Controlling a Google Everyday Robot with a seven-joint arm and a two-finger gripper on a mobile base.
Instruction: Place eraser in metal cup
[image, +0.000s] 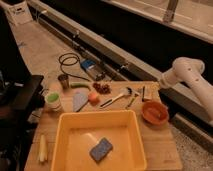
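Observation:
The metal cup (63, 81) is a small grey tumbler standing upright at the table's far left, behind the white cup with green inside (52, 100). A small pale block, apparently the eraser (152, 87), lies at the table's far right corner. My gripper (160, 84) sits at the end of the white arm that comes in from the right. It hangs just beside and above that block, far from the metal cup. It looks open, with nothing in it.
A yellow tub (65, 145) with a blue sponge (101, 149) fills the near half of the table. An orange bowl (155, 111) stands right, below the gripper. A spoon (117, 97), an orange fruit (93, 97) and a green vegetable (80, 85) lie mid-table. Cables (70, 62) lie on the floor behind.

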